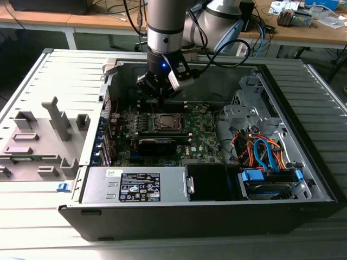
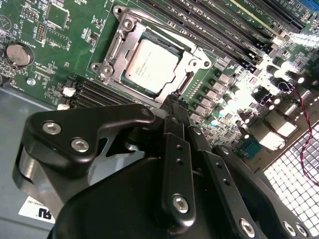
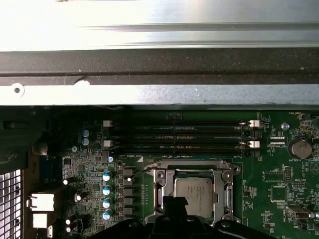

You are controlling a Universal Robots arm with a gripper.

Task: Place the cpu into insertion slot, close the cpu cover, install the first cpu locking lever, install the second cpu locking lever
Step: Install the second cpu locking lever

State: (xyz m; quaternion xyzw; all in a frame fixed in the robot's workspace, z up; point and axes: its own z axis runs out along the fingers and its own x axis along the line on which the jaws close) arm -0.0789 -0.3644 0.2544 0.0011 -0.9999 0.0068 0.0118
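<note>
cpu seated in insertion slot, cpu cover down over it. Tool fingers together, empty, tip by socket edge nr lever. Lever step in hand, I'd judge; needs precise hook on thin wire.

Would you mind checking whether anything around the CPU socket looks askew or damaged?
Nothing stands out. The square silver-topped cpu lies flat and square in the insertion slot, framed evenly by the silvery metal cpu cover. The black gripper sits at the socket's edge.
</note>
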